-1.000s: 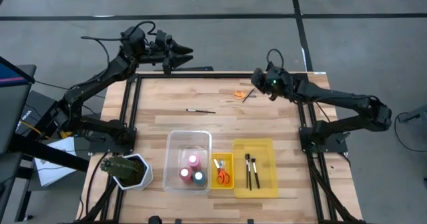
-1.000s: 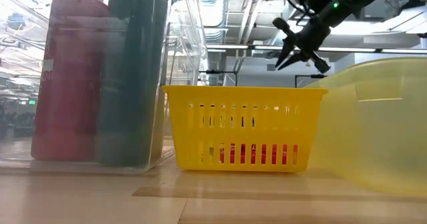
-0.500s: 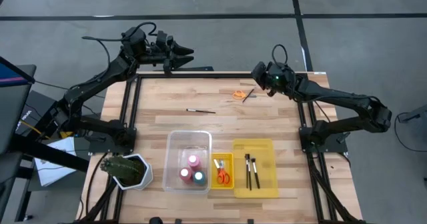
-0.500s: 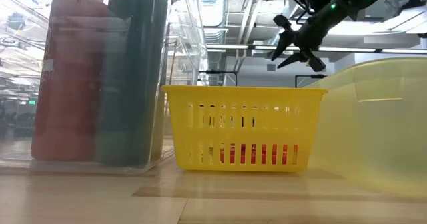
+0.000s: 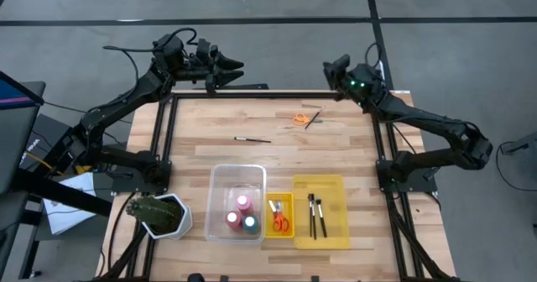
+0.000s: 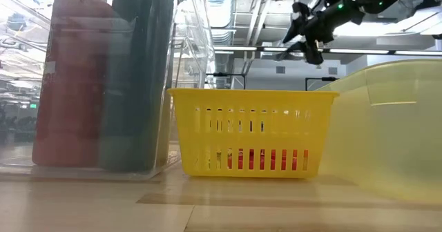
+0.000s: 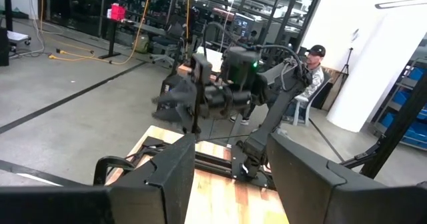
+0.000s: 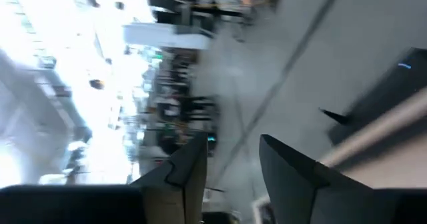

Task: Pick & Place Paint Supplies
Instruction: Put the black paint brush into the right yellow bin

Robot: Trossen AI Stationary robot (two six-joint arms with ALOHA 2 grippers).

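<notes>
A wooden counter [image 5: 210, 152] seen from above, standing on a grey floor [image 5: 277, 1]. Near its front edge sit three containers in a row: a clear plastic bin [image 5: 220, 180], a small yellow slotted basket [image 5: 289, 200] touching it, and a larger yellow bin [image 5: 334, 185]. A green plant in a white pot [image 5: 159, 215] stands at the front left corner. Beyond the counter, a person [image 7: 308, 71] sits on a chair.

Robotics lab: concrete floor [image 5: 277, 1], exposed ceiling ducts [image 6: 235, 14]

Grey concrete floor [image 5: 277, 1]; seated person [image 7: 308, 77] behind wooden table [image 5: 352, 152]
</notes>
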